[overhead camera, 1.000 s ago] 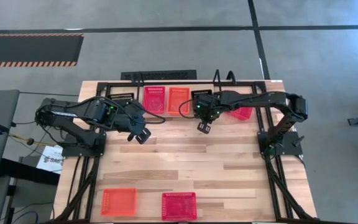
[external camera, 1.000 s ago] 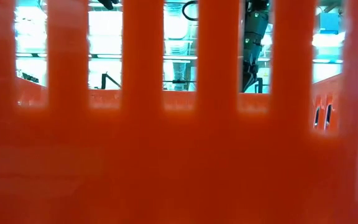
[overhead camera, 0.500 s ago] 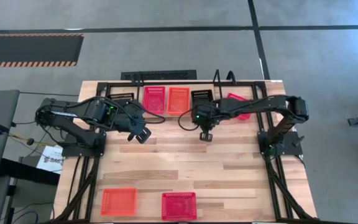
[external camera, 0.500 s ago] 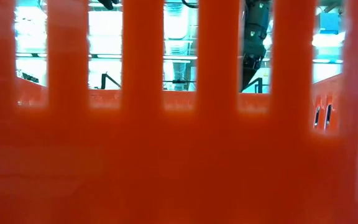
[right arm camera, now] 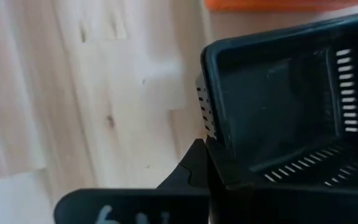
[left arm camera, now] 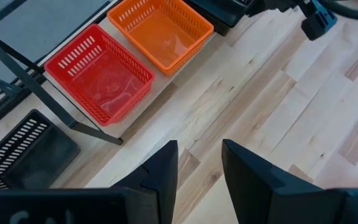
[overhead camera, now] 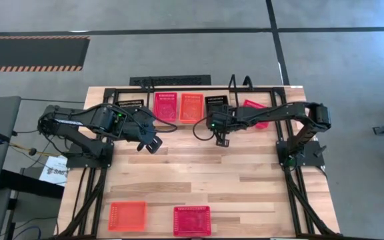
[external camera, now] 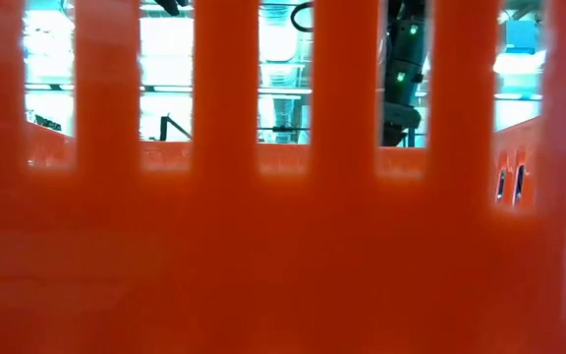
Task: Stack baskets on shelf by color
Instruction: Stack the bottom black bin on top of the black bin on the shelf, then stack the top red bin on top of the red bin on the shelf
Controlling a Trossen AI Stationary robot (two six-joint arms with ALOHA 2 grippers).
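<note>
Jaws: right gripper [overhead camera: 222, 139] clamped on near wall of black perforated plastic basket [overhead camera: 217, 105]; left gripper [overhead camera: 153, 145] parted, holding nothing.

High view: red mesh basket [overhead camera: 166, 105] and orange mesh basket [overhead camera: 192, 107] on wooden shelf board [overhead camera: 179, 123] beyond left jaws; tilted pink basket [overhead camera: 257, 115] beyond right arm.

Low view: blocked by orange basket wall [external camera: 263, 256].

Left wrist: red [left arm camera: 99, 73], orange [left arm camera: 160, 30] ahead.

Right wrist: black rim [right arm camera: 278, 106] between fingers.

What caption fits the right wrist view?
Right tool shut on the rim of a black basket above the wooden tabletop.
</note>
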